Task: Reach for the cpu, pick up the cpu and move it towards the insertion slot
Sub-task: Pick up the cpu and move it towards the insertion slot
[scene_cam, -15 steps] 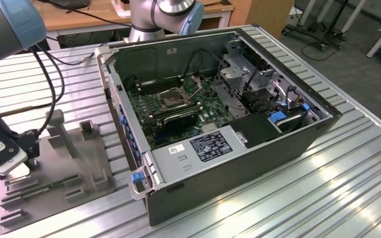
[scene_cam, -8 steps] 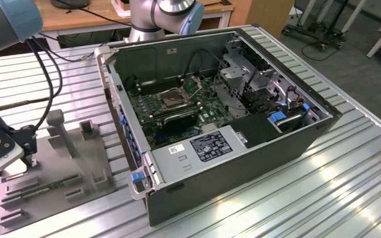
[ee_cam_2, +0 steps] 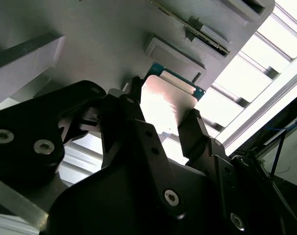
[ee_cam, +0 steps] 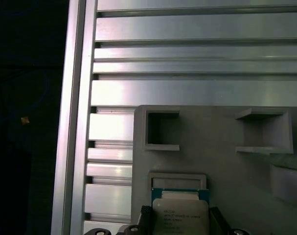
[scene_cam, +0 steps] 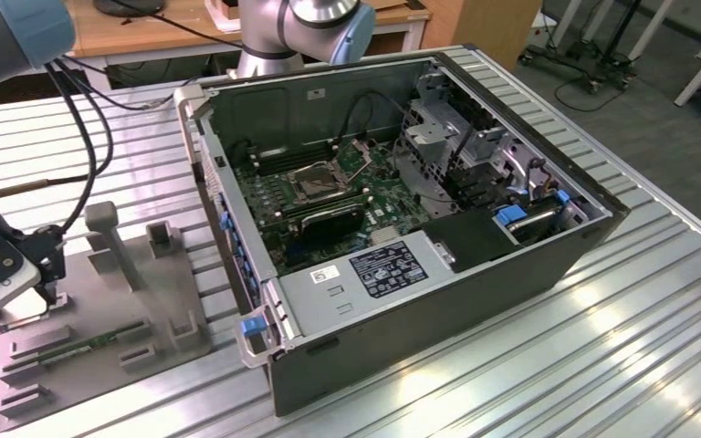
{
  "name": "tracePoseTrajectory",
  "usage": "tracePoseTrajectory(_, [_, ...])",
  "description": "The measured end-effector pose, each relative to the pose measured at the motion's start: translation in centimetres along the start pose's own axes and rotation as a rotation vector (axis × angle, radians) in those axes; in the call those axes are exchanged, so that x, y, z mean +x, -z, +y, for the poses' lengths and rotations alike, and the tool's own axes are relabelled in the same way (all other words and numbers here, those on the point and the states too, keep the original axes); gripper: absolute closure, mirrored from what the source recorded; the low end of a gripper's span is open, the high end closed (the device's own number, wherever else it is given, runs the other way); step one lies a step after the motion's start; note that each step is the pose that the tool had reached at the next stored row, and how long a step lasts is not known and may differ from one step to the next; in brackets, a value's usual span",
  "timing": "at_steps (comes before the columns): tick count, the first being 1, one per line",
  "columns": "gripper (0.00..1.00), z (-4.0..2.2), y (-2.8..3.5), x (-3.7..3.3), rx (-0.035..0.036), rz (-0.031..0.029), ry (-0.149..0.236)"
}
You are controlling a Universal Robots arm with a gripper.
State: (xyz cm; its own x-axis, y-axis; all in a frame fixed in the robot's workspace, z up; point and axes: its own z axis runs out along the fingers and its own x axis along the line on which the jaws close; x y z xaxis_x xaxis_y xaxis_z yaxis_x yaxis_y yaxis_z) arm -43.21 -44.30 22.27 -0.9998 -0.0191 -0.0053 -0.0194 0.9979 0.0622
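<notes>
The cpu [ee_cam: 180, 214], pale metal top up and a green edge showing, is seen clasped between the jaws of the gripper [ee_cam_2: 163, 106], which are drawn in narrow to its width. The black fingers [ee_cam_2: 193, 128] are set against two opposite edges of the chip; whether it is raised clear of the surface beneath cannot be judged from these angles. Just beyond the fingertips a shallow raised frame [ee_cam: 177, 178] is found on the grey fixture plate [scene_cam: 107, 301], and farther out from the jaws two open-sided brackets [ee_cam: 160, 129] are stood on the same plate. A green memory stick [scene_cam: 77, 348] is laid on the plate, off to one side of the jaws. The insertion slot [scene_cam: 322, 182], a shiny-framed square socket on the green board, is located well apart from the jaws, inside the opened computer case [scene_cam: 473, 319] toward the exterior view's right. Everything is carried on a table of aluminium slats [scene_cam: 619, 365].
</notes>
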Motion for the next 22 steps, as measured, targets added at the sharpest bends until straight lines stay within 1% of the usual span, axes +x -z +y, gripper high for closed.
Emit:
tracePoseTrajectory(3, [0.46, 0.00, 0.04, 0.00, 0.0001, 0.0001, 0.000])
tracePoseTrajectory(6, [0.46, 0.03, 0.44, 0.00, 0.0001, 0.0002, 0.000])
tracePoseTrajectory(18, [0.46, 0.20, 3.25, -0.02, 0.0001, 0.0001, 0.000])
tracePoseTrajectory(20, [0.46, 0.23, 3.67, -0.02, 0.0001, 0.0001, 0.000])
tracePoseTrajectory(22, [0.46, 0.25, 3.95, -0.02, 0.0001, 0.0000, 0.000])
